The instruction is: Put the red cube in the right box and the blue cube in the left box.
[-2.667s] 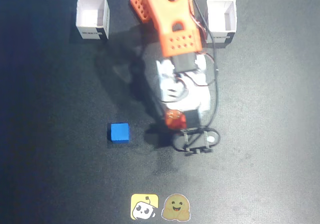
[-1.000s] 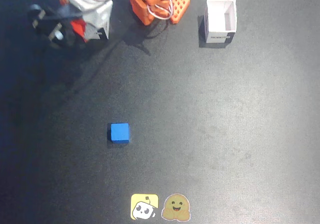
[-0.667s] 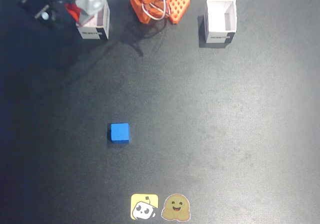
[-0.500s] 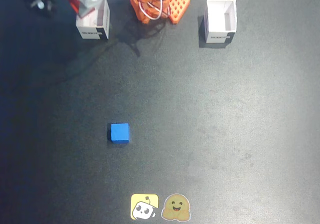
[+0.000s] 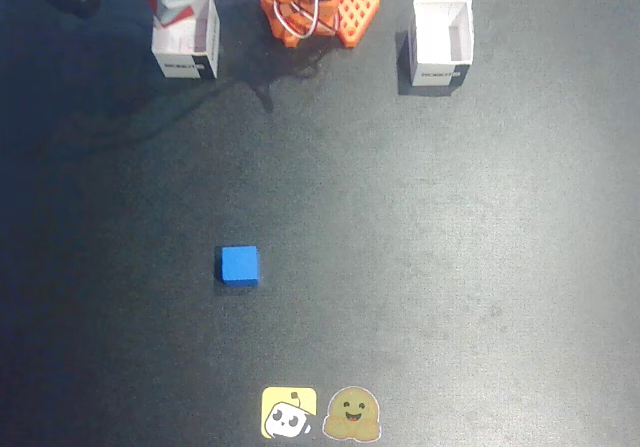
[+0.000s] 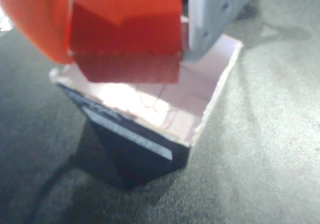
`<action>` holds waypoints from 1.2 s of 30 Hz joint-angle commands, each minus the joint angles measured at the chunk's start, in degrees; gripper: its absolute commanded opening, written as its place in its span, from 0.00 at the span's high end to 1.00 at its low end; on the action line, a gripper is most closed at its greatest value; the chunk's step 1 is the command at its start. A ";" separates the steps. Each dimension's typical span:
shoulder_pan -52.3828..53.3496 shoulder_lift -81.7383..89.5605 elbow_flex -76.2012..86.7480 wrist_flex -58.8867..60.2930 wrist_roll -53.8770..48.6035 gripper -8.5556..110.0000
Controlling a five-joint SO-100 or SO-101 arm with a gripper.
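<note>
Two jaws pinch the red cube (image 6: 125, 33) right over the open top of one white box (image 6: 210, 98), the left one in the fixed view (image 5: 186, 45); blue cube (image 5: 240, 265) sits alone mid-counter (image 5: 450, 267); other box (image 5: 441, 41) stands top right.

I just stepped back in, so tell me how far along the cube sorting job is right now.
Nothing is finished yet. In hand: the end effector grips the red cube directly above the open white box, the one at upper left in the fixed view, not yet released. Left: the blue cube lies untouched on the mat, and the other box at upper right looks empty.
</note>
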 commanded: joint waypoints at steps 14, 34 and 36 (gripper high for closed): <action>-2.29 5.54 2.02 -1.85 0.00 0.79; -9.40 6.94 1.32 -5.10 0.62 0.89; -12.22 6.50 0.88 -5.71 0.62 0.90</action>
